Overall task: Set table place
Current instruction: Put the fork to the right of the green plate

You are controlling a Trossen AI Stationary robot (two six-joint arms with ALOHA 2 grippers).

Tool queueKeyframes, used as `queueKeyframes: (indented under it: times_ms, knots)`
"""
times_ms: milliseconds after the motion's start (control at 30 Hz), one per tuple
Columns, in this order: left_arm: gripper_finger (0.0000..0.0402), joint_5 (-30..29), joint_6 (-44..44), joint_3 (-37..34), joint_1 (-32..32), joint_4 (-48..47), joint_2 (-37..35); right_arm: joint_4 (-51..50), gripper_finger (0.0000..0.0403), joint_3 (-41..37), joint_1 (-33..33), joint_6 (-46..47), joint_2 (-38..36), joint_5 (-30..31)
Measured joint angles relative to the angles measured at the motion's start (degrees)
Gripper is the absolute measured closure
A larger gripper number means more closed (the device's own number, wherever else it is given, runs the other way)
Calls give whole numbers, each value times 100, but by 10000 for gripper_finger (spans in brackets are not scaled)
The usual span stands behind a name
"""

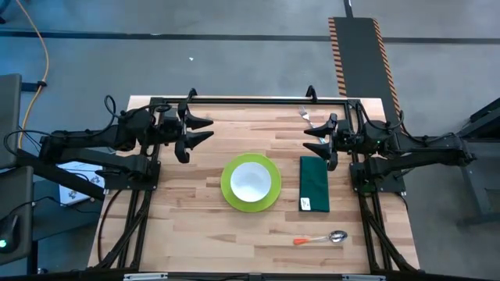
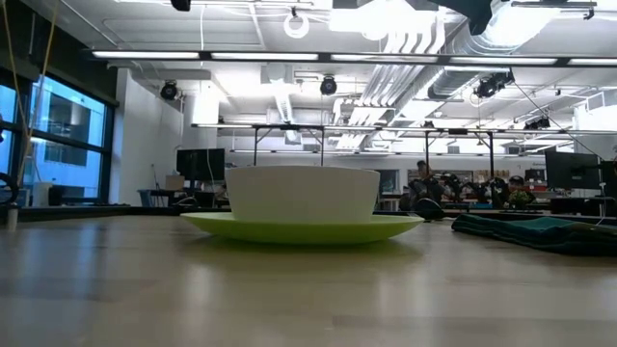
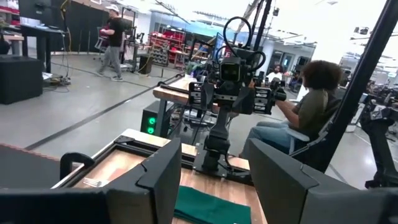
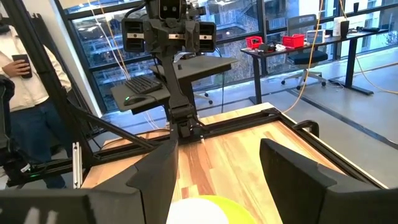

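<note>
From above, my left gripper and right gripper hung near the table's far edge, fingers apart, empty. The white bowl sat inside the green plate at centre; napkin beside; spoon near the front edge; fork at the far edge. At table level, the bowl's contents could not be seen.

The round lime-green plate is running off the right wrist view's edge, the small white bowl inside it showing only a sliver. In the low view the dark green folded napkin is being cropped at the side. The silver fork (partly behind the right hand) is looking small but can be made out.
</note>
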Motion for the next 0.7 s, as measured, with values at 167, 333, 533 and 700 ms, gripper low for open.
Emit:
queueKeyframes:
  times_ms: [167, 333, 533, 700]
  knots:
    - [227, -166, 2, 1, 0, -9, 12, 0, 183, 0, 0, 0, 0, 0]
    - [227, -209, 2, 2, 0, -10, 17, 0, 183, 0, 0, 45, 1, 246]
    - [227, -199, -59, 2, 0, -9, 17, -71, 183, 71, -119, 975, 146, 1259]
    - [227, -197, -59, 4, 0, -9, 17, -1417, 183, 947, -688, 1183, 924, 1361]
